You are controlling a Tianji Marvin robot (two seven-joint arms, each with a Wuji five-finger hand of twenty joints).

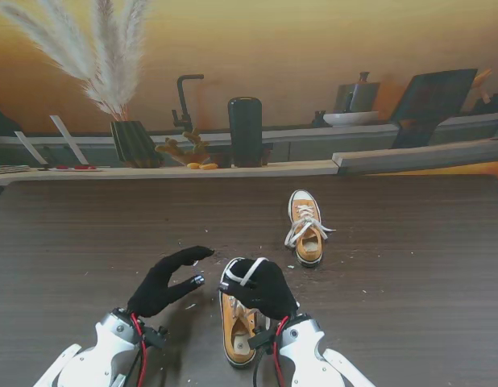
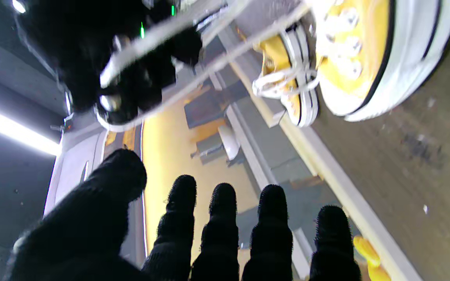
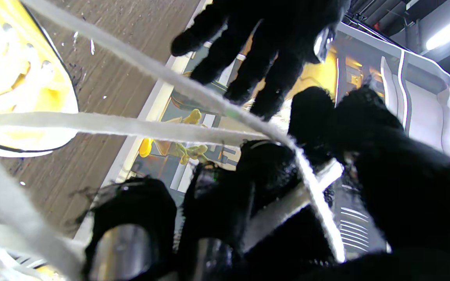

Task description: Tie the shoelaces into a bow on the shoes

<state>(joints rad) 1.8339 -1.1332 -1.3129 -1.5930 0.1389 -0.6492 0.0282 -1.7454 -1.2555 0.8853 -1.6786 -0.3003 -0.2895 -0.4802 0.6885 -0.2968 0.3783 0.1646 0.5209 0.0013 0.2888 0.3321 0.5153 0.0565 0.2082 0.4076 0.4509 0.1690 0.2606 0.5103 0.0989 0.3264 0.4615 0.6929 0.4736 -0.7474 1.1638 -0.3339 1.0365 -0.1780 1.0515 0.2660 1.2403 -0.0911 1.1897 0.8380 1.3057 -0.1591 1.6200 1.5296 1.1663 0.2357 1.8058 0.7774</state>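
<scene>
Two yellow shoes sit on your table (image 1: pixel 410 266): the near shoe (image 1: pixel 237 330) under your right hand (image 1: pixel 263 289), the far shoe (image 1: pixel 305 228) beyond. That hand grips one white lace (image 1: pixel 247 274); your left hand (image 1: pixel 164 282) is spread, holding nothing.

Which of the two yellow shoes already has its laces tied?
The farther yellow canvas shoe, with its white laces bunched in a bow; the nearer shoe's laces are held by the right robot hand.

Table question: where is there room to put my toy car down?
Bare table stretches left of the left hand, and right of the far shoe up to the wooden ledge. It is crowded around the near shoe, where the right hand grips the laces.
</scene>
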